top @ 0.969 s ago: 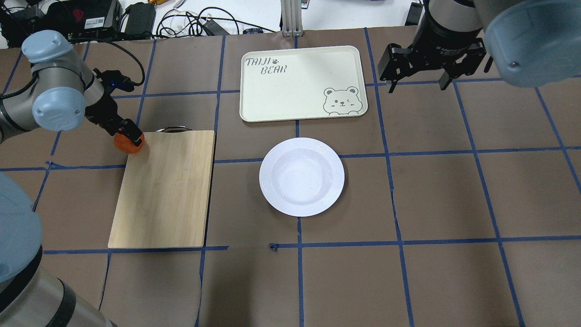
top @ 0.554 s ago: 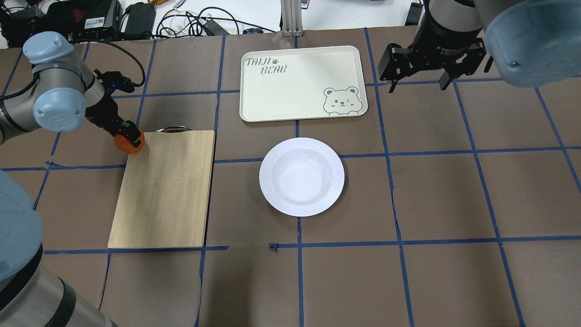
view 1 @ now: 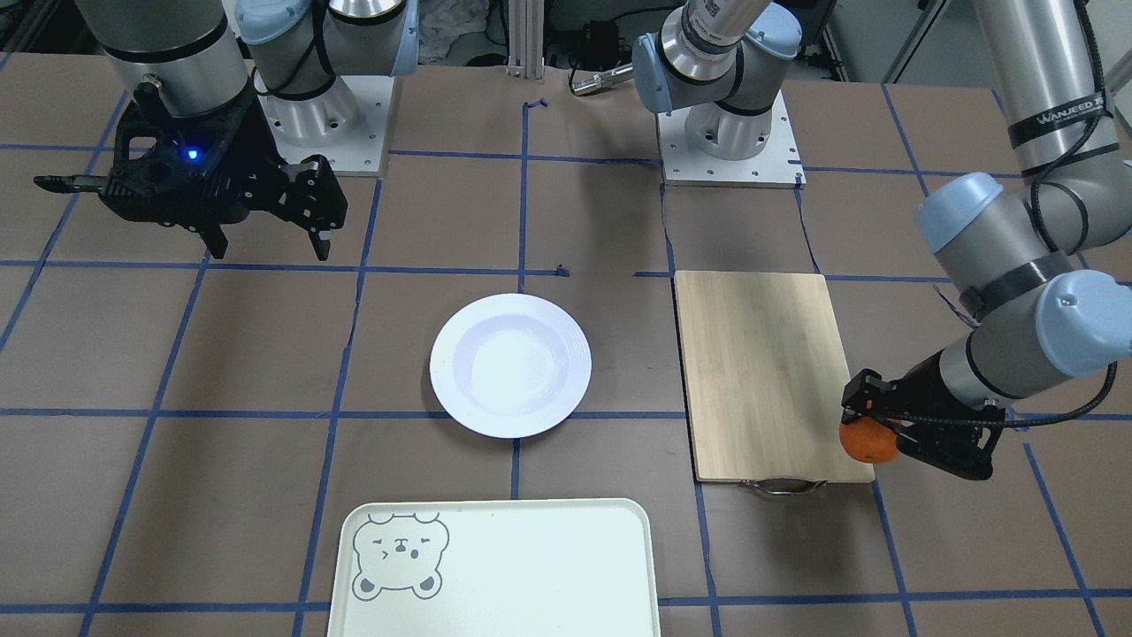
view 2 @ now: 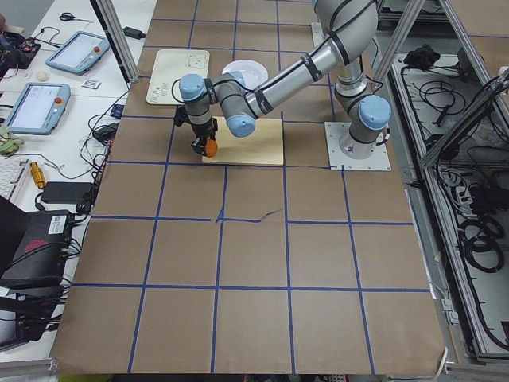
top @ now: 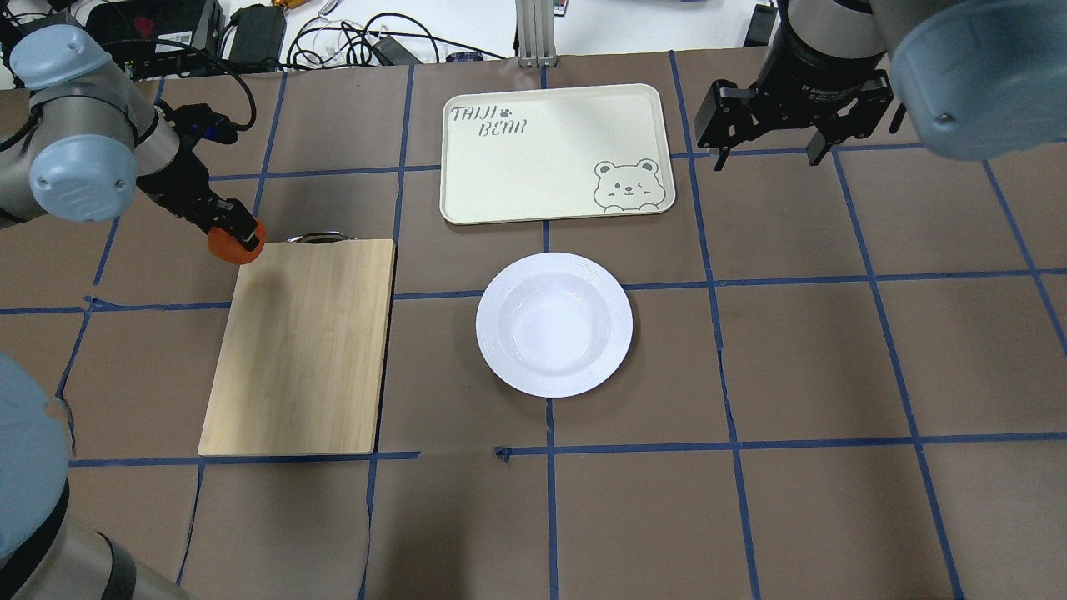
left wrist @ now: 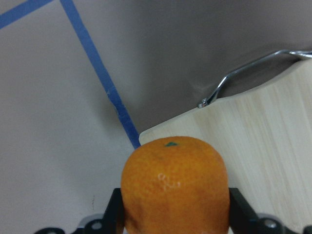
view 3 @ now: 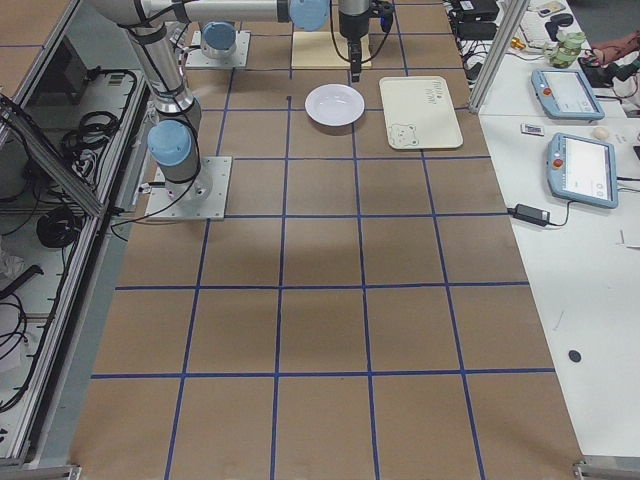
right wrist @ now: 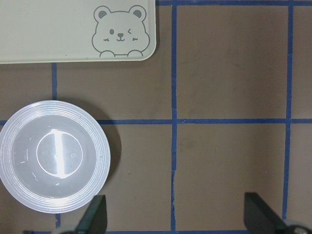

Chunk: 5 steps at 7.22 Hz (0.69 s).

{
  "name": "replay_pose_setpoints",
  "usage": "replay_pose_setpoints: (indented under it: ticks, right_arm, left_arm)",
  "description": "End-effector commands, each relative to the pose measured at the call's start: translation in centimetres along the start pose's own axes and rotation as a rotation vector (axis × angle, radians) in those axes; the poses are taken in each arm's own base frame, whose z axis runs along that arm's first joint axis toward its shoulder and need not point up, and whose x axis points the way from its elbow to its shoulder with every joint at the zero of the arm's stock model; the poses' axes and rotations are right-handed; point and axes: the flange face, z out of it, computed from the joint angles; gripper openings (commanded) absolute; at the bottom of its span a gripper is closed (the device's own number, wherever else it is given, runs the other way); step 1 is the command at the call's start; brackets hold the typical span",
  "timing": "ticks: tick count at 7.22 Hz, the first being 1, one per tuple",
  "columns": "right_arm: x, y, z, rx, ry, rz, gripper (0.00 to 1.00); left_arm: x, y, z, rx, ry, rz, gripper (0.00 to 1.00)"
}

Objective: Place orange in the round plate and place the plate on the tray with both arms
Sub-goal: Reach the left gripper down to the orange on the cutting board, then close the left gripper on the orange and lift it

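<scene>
Orange (left wrist: 174, 187) sits clamped in the left gripper (top: 236, 237), by a cutting board (top: 300, 346) corner; round, green stem spot toward the wrist camera.

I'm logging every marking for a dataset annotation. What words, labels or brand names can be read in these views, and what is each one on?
"TAIJI BEAR": printed on the tray, in the corner opposite its bear face.
"WANJEED": on a black band around the left arm.
White print on the right gripper, on its black body: too small to read.
Sticker on the black box behind the table: too small to read.
</scene>
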Motion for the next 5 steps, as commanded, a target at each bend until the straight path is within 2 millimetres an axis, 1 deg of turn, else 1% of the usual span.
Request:
replay_pose_setpoints:
  ticks: [1, 2, 3, 4, 5]
  right_arm:
    - [0.0, 0.0, 0.0, -0.001, 0.000, 0.000, 1.00]
    - [0.0, 0.0, 0.0, -0.001, 0.000, 0.000, 1.00]
    - [0.0, 0.0, 0.0, -0.001, 0.000, 0.000, 1.00]
    - [0.0, 0.0, 0.0, -0.001, 0.000, 0.000, 1.00]
    - [0.0, 0.0, 0.0, -0.002, 0.000, 0.000, 1.00]
  left_arm:
    - [3.8, 1.1, -1.2, -0.053, 0.138, -0.200, 0.08]
    - [6.1, 0.9, -1.6, -0.083, 0.153, -0.263, 0.08]
    - [10.3, -0.1, -2.0, -0.087, 0.166, -0.317, 0.04]
    - [14.8, -0.9, -2.5, -0.093, 0.146, -0.377, 0.04]
    - [18.0, -1.3, -3.0, -0.092, 0.130, -0.413, 0.04]
